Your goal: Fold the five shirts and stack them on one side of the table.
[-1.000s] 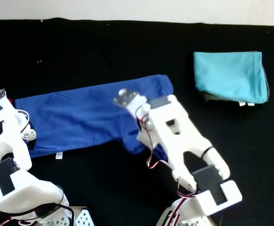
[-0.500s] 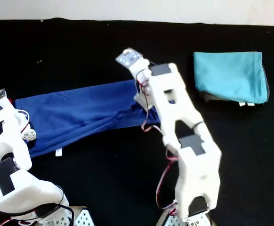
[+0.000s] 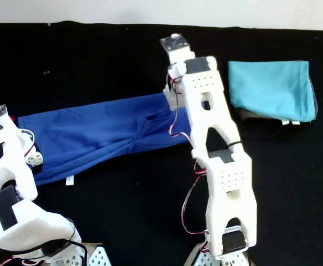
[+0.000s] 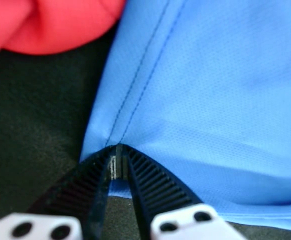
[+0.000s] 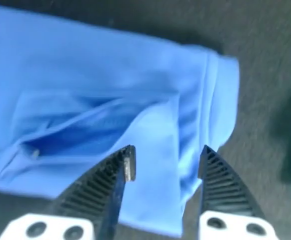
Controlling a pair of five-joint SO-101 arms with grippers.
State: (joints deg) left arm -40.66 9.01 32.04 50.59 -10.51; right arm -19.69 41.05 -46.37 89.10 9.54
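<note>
Left gripper [image 4: 119, 167] is clamped on the hem corner of the blue shirt [image 3: 95, 136], at the left edge of the high view. Red fabric [image 4: 45, 25] sits bunched just beside that corner.

The shirt lies flat on the black table [image 3: 95, 55], a partly folded strip. Its long axis runs left to right across mid-frame, rising slightly to the right.

Right gripper [image 5: 165, 162] has its jaws spread apart with nothing held. It hangs over the strip's right end, and the wrist view shows cloth directly under both fingers, with the end seam just beyond them.

Key relation: each arm has its own end of the strip, left end pinned, right end free. My read is that the right arm is the nearer one for the free end — drop straight down, pinch, carry it along the long axis.

The teal folded shirt [image 3: 272, 88] is at upper right on a dark garment [image 3: 261, 117], well apart from the strip — likely the stack side.
</note>
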